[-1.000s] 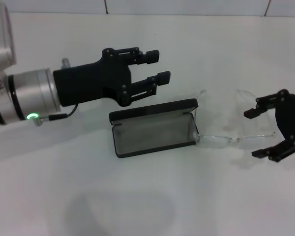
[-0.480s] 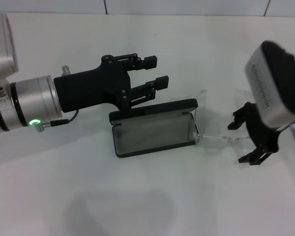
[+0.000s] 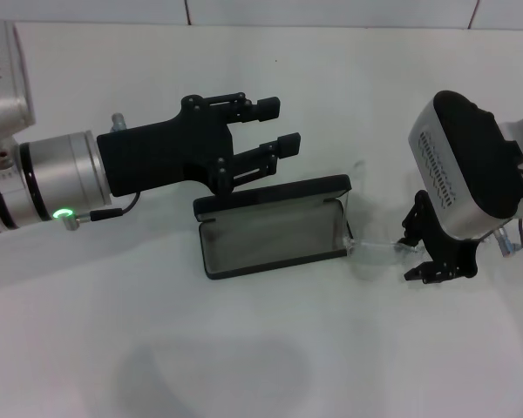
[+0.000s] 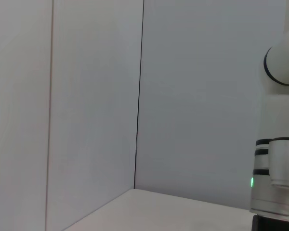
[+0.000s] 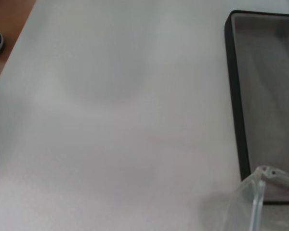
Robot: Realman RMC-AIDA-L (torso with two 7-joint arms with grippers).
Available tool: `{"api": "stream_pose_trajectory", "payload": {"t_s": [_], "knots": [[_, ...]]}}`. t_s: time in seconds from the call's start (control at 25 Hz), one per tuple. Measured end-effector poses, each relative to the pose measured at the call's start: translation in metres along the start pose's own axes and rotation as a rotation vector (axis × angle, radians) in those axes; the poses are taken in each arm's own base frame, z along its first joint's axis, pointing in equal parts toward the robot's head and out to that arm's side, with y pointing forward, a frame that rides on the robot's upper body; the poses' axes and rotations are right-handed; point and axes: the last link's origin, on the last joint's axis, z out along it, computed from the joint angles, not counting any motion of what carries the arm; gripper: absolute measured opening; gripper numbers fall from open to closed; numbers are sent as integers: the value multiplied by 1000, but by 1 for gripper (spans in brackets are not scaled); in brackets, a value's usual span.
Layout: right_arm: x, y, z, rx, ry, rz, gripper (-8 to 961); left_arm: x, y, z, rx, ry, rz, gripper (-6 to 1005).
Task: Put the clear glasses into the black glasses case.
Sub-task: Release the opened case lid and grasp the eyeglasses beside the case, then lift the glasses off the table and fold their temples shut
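Right now the black glasses case (image 3: pixel 273 228) lies open near the middle of the white table (image 3: pixel 244 348), its grey-lined tray facing up and its lid standing along the far edge. Just beside the case's right end sit the clear glasses (image 3: pixel 375 251), one corner of the frame touching or nearly touching the case's short rim; in the right wrist view that clear corner (image 5: pixel 260 192) overlaps the near corner of the case (image 5: pixel 265 96).

Down over the right part of the glasses is the right gripper (image 3: pixel 425 246), its dark fingers (image 3: pixel 416 273) apart on either side of the frame, though whether they touch it cannot be told. The left gripper (image 3: pixel 279 126) hovers behind the case's lid, above its left half, fingers spread and holding nothing.

Bare tabletop runs wide in front of the case and to its left. Behind everything, the table meets a tiled wall (image 3: pixel 331 10).
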Motion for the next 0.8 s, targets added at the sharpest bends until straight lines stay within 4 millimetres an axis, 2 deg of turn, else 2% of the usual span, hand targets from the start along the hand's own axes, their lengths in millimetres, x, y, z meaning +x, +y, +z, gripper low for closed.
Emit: {"api": "stream_pose_trajectory", "payload": {"t_s": [0.24,0.36,0.52,0.64,0.72,0.8], "knots": [[5,4,0,-21,6,12,397,0,0,-1,4,1,-5,511],[10,5,-10,-9,-10,30,162,1,-2,-5,18,12,-35,510],[24,13,-38,34,-97,62,123,1,-1,-7,10,19,-62,510],[34,25,-57,72,-232,51,113,3,6,-11,-29,56,-79,510],[41,32,-65,120,-355,36,113,5,11,-13,-58,88,-88,510],[45,38,-65,160,-474,10,113,9,15,-15,-92,124,-91,509]]}}
